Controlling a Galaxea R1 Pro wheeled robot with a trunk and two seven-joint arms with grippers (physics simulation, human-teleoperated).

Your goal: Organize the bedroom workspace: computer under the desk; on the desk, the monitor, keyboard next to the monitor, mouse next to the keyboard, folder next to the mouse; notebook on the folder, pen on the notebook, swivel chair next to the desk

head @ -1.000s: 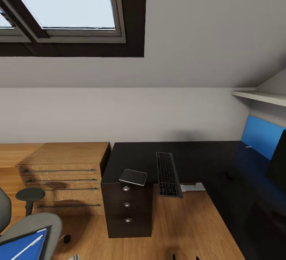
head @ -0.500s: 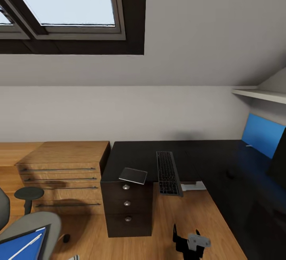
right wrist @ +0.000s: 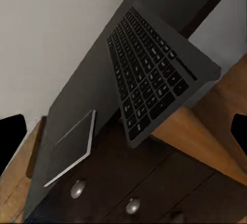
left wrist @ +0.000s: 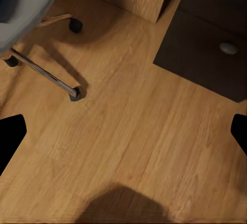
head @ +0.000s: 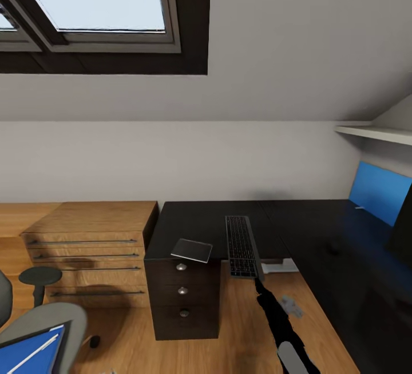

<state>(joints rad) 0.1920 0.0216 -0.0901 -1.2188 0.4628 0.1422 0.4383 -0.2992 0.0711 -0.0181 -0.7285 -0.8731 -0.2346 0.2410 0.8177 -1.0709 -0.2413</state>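
Note:
The keyboard [head: 241,246] lies on the black desk [head: 200,219], its near end hanging over the front edge. My right gripper [head: 257,284] is just below that end, open and holding nothing. In the right wrist view the keyboard [right wrist: 149,80] lies ahead of the spread fingertips [right wrist: 10,136]. Beside it is the notebook [right wrist: 72,149]. The notebook [head: 192,250] sits on the desk corner above the drawers. At lower left, the folder [head: 26,357] lies on the swivel chair [head: 40,322] with the pen [head: 39,350] on it. The monitor [head: 402,225] stands at the right edge. My left gripper [left wrist: 123,134] hangs open over the floor.
A dark drawer unit [head: 183,299] with round knobs stands under the desk corner. A low light-wood cabinet [head: 91,242] is to its left. The chair's chrome base [left wrist: 46,72] spreads over the floor near the left gripper. A blue back panel [head: 377,191] lines the desk at right.
My right arm has come up from the bottom edge and stretched forward to the keyboard's near end. The view has tilted slightly.

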